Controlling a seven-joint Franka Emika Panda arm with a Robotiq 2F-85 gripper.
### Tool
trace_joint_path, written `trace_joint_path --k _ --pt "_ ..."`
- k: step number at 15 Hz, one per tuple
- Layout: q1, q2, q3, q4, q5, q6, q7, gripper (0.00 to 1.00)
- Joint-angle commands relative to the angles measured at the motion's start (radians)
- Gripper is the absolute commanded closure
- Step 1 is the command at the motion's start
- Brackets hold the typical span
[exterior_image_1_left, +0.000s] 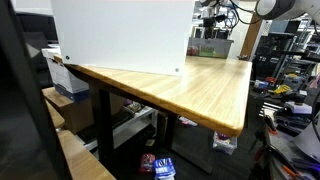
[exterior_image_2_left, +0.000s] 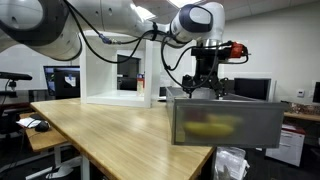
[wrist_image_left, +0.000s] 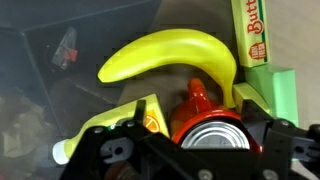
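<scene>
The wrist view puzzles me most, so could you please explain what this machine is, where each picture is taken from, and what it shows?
The machine is a single robot arm with a two-fingered end effector. Two cameras stand outside the robot. In an exterior view the arm hangs over a translucent grey bin at the edge of a wooden table, with a white open box farther back. In an exterior view from another spot the same table shows with a white board in front and the bin far off. The third camera sits on the wrist and looks down into the bin: a yellow banana, a red mug with a handle, a yellow butter carton and other packets. The jaws stand open above them; nothing is held.
</scene>
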Motion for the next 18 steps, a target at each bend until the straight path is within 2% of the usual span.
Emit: trace_joint_path --k 1,18 --pt "-0.008 0.000 0.014 0.013 0.007 -0.034 -0.056 0.00" --pt "0.002 -0.033 0.003 -0.044 -0.021 -0.112 -0.134 0.00"
